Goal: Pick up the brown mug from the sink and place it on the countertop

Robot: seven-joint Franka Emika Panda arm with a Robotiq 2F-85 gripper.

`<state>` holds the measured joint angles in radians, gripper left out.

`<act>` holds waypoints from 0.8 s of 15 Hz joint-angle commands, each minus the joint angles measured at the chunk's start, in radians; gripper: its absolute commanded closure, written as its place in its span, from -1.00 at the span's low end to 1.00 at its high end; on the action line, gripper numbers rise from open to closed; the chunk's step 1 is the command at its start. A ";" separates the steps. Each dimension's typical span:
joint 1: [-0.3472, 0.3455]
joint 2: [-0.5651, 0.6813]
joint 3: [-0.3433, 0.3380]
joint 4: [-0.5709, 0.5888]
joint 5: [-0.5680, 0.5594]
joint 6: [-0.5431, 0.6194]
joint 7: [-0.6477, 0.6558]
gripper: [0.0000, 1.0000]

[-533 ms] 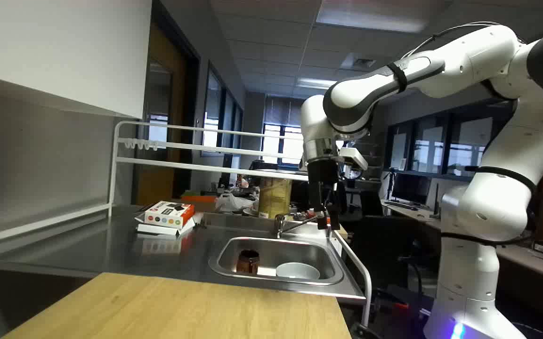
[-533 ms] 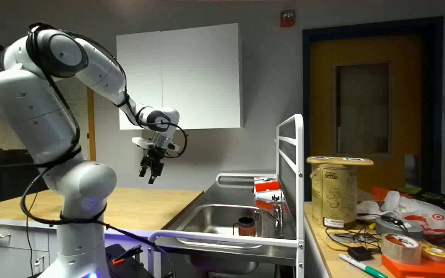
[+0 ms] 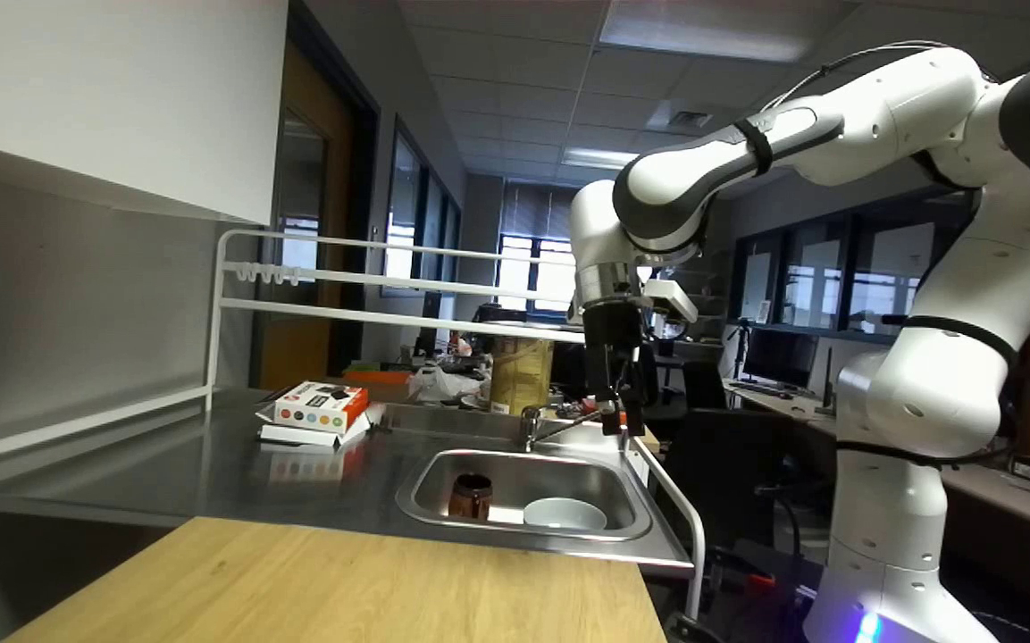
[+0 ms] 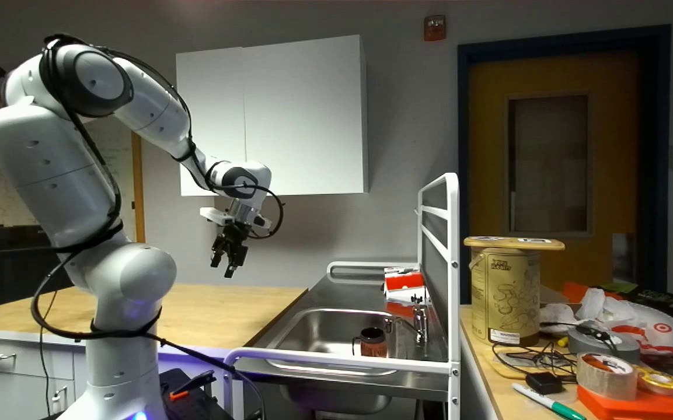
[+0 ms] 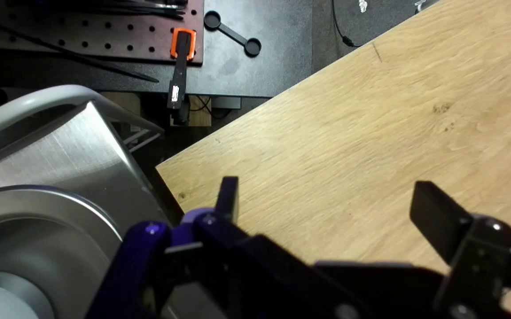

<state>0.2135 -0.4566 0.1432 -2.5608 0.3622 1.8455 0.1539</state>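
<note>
The brown mug (image 3: 470,498) stands upright in the steel sink (image 3: 559,473). It also shows in an exterior view (image 4: 374,345), dark at the top, with its handle to the left. It is out of view in the wrist view, where only part of the sink (image 5: 60,248) shows. My gripper (image 3: 624,424) hangs well above the counters, away from the mug. It shows in an exterior view (image 4: 223,266) high over the wooden countertop (image 4: 225,318). In the wrist view my gripper (image 5: 326,190) has its fingers wide apart, with wood below.
A pale bowl (image 3: 565,513) sits in the sink beside the mug. The faucet (image 4: 421,324) stands behind the basin. A white rail (image 4: 336,359) edges the steel counter's end, and a taller rack (image 4: 452,245) runs along its back. Boxes (image 3: 318,408) lie on the steel counter.
</note>
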 commanded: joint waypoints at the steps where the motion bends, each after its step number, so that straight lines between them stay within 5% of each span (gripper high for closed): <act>1: -0.017 0.005 0.006 0.006 0.006 0.000 -0.010 -1.00; 7: -0.106 0.139 -0.065 0.100 -0.017 0.071 -0.057 -1.00; 12: -0.180 0.334 -0.125 0.224 -0.015 0.280 -0.079 -1.00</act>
<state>0.0625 -0.2606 0.0456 -2.4435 0.3521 2.0489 0.0882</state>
